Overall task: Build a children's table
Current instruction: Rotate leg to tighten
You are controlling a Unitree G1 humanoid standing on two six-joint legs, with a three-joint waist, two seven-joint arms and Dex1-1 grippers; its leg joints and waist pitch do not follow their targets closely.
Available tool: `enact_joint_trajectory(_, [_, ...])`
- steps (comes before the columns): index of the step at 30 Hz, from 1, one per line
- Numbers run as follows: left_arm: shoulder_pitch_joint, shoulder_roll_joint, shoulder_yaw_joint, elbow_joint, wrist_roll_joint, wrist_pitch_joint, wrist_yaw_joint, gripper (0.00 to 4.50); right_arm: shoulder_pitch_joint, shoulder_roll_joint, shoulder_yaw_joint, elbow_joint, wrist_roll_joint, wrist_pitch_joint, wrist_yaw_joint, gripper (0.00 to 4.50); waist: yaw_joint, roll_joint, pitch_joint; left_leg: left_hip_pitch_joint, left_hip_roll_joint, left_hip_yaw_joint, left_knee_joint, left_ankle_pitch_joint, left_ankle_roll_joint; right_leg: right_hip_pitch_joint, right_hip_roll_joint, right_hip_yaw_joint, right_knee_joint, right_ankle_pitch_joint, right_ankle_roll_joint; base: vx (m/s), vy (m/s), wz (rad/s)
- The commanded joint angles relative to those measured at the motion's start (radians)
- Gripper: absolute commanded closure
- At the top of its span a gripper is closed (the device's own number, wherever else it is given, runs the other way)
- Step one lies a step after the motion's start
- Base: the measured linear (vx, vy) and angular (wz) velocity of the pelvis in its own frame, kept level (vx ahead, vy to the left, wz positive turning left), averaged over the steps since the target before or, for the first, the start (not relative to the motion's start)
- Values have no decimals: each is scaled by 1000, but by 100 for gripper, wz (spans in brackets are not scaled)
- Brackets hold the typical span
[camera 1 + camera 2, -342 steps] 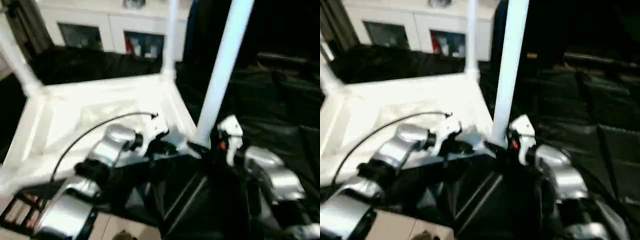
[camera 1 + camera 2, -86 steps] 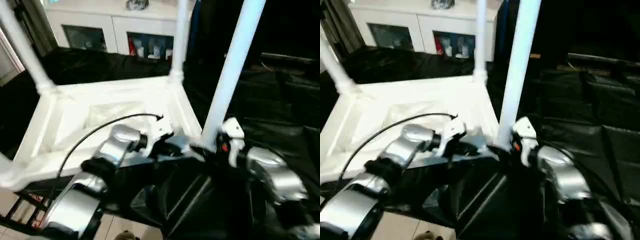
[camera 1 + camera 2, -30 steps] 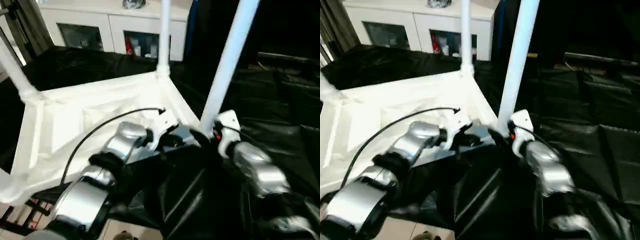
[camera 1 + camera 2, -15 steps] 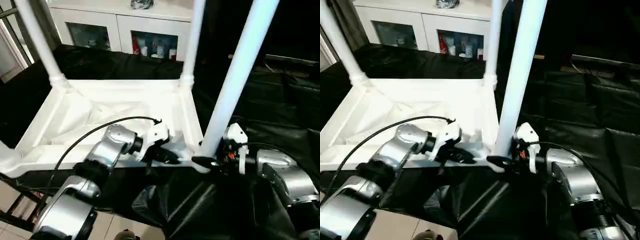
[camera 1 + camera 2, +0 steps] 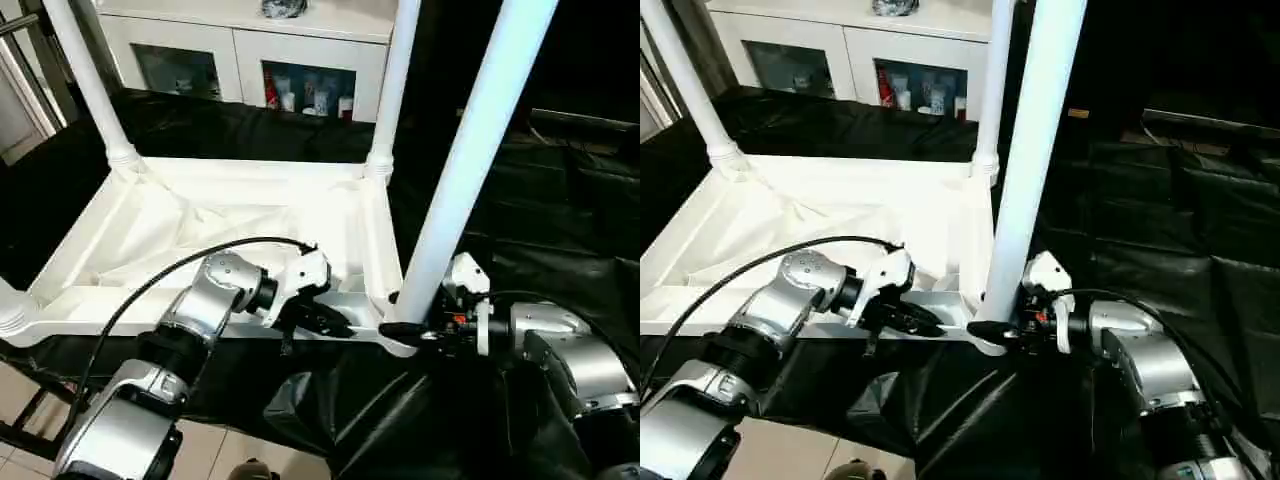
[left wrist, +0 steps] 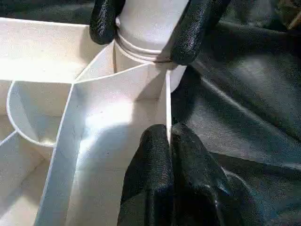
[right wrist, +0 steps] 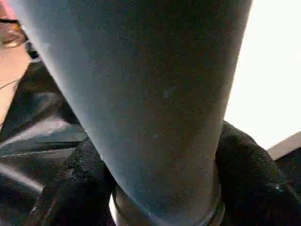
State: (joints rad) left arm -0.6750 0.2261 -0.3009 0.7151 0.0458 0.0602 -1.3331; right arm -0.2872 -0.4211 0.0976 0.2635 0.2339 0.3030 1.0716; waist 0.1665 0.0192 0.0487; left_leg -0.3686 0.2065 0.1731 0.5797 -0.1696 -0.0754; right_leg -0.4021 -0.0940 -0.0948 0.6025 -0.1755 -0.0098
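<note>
White plastic tabletop [image 5: 200,235] lies upside down on the black-draped desk [image 5: 560,210], ribbed underside up, its near edge close to the desk's front edge. Legs stand in three corners in the head views: two far ones [image 5: 85,80] and the near right leg [image 5: 465,160]; at the near left corner a white stub [image 5: 8,305] shows at the picture's edge.

The right pincer [image 6: 143,26] straddles the base of the near right leg just above its socket [image 6: 141,66], a finger [image 6: 195,28] pressed on each side, so it reads as gripping the leg. The left pincer [image 6: 167,160] is closed on the thin rim wall [image 6: 168,103] of the tabletop, just beside that socket.

Risks from here, as I judge them:
- If the leg is not fully seated, letting go could leave it leaning or let it drop out.
- Twisting or pushing the leg off its axis could jam it crooked in the socket.
- The left grip is on a narrow wall; it could slip, and the tabletop would then turn with the leg or slide toward the desk's front edge.
- Hard pressing could flex the rim.
</note>
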Motion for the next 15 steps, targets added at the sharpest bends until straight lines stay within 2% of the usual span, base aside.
enact_joint_trajectory(1, [-56,-84,24,10,-33,-6,73,450,-28,72,6,61,-30,16,-146,189,-8,-16,-64,8,25,-4,-67,-218,32,52,-64,47,-78,-279,-180,0,0,0])
enact_joint_trajectory(2, [-79,-114,35,50,-24,-5,136,450,-47,118,-17,107,-48,9,-246,189,-16,-17,-63,7,21,-5,-69,-227,19,52,-63,46,-82,-310,-169,0,0,0])
enact_joint_trajectory(3, [-79,-114,35,50,-24,-5,136,450,-47,118,-17,107,-48,9,-246,189,-18,-17,-64,8,21,-6,-69,-228,14,53,-65,46,-83,-320,-165,0,0,0])
enact_joint_trajectory(4, [-103,-138,45,89,-15,-7,196,450,-62,154,-35,138,-53,11,-320,189,-24,-17,-63,8,20,-5,-69,-230,10,52,-64,46,-85,-325,-159,0,0,0])
enact_joint_trajectory(5, [-103,-138,45,89,-15,-7,196,450,-62,154,-35,138,-53,11,-320,189,-26,-18,-64,8,20,-6,-68,-230,11,53,-64,46,-84,-321,-159,0,0,0])
enact_joint_trajectory(6, [-137,-168,56,144,-1,-13,284,450,-78,199,-52,165,-59,4,-399,189,-26,-11,-66,8,20,-6,-67,-221,15,54,-64,47,-83,-303,-159,0,0,0])
enact_joint_trajectory(7, [-154,-184,63,168,2,-9,327,450,-87,223,-62,180,-66,1,-451,189,-29,-14,-65,10,19,-5,-66,-221,17,50,-63,48,-84,-287,-164,0,0,0])
enact_joint_trajectory(8, [-174,-202,74,196,4,-4,385,450,-100,252,-74,198,-72,1,-513,189,-29,-9,-66,8,17,-5,-66,-212,14,52,-61,48,-82,-279,-164,0,0,0])
enact_joint_trajectory(9, [-182,-211,79,208,5,-2,413,450,-105,264,-79,206,-76,0,-540,190,-29,-11,-69,8,17,-5,-65,-199,9,53,-62,48,-79,-259,-168,0,0,0])
enact_joint_trajectory(11, [-204,-232,93,243,6,-1,482,450,-120,296,-84,231,-103,-23,-622,190,-27,-11,-69,9,18,-4,-64,-191,19,53,-61,49,-79,-235,-174,0,0,0])
enact_joint_trajectory(12, [-213,-240,96,258,9,-5,513,450,-128,314,-87,239,-105,-20,-645,190,-28,-5,-71,8,17,-5,-63,-183,20,54,-60,48,-75,-212,-179,0,0,0])
enact_joint_trajectory(15, [-232,-262,101,295,25,-32,548,450,-134,355,-66,232,-104,-19,-628,190,-26,-7,-70,8,16,-3,-62,-177,37,58,-59,48,-75,-179,-187,0,0,0])
